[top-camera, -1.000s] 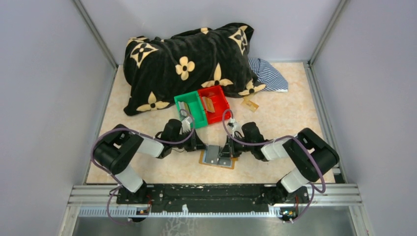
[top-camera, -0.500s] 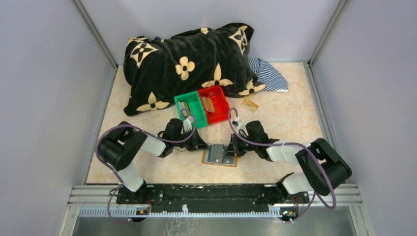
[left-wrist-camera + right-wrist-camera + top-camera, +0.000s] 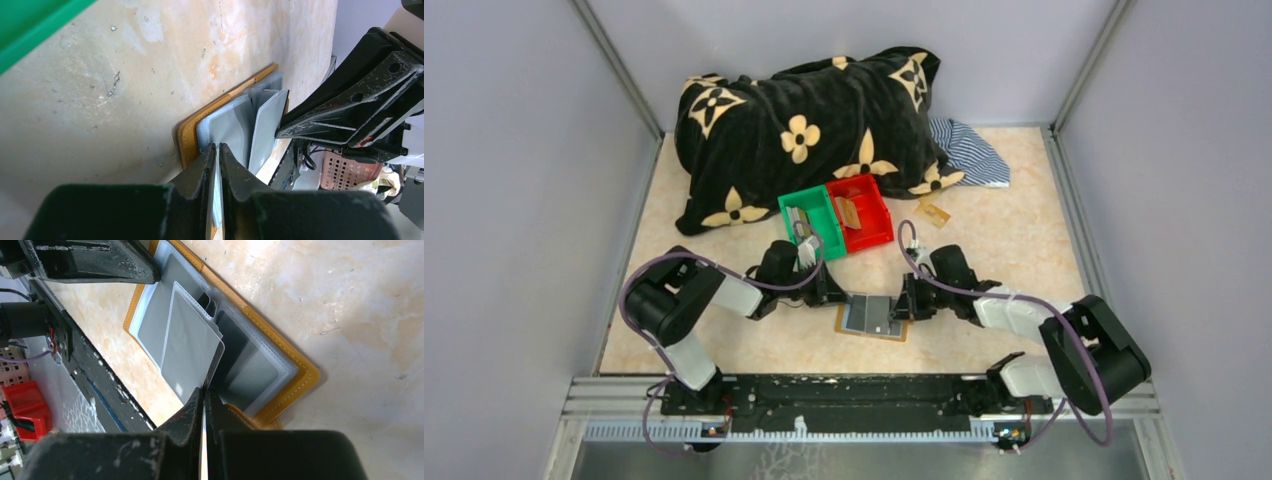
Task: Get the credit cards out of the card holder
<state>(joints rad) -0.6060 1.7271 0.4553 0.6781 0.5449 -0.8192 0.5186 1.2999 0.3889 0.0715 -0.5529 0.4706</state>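
Note:
The tan card holder (image 3: pixel 872 316) lies open on the table between my two grippers, grey pockets up. My left gripper (image 3: pixel 837 297) is at its left end, and in the left wrist view this gripper (image 3: pixel 215 146) is shut on the edge of a thin grey pocket leaf. My right gripper (image 3: pixel 904 305) is at the right end. The right wrist view shows it (image 3: pixel 204 390) shut on the corner of a raised grey leaf (image 3: pixel 192 347) of the card holder (image 3: pixel 295 375). A silvery credit card (image 3: pixel 797 218) lies in the green bin and a gold-tan one (image 3: pixel 848 212) in the red bin.
The green bin (image 3: pixel 784 210) and red bin (image 3: pixel 882 210) stand side by side just behind the holder. A black flowered pillow (image 3: pixel 804 130) and a striped cloth (image 3: pixel 969 150) fill the back. A small tan piece (image 3: pixel 934 212) lies right of the red bin. The metal rail (image 3: pixel 854 395) runs along the front.
My right arm has swung outward to the right and its gripper has drawn the holder's right side that way, so the holder lies flatter and slightly further right. The left gripper stays put.

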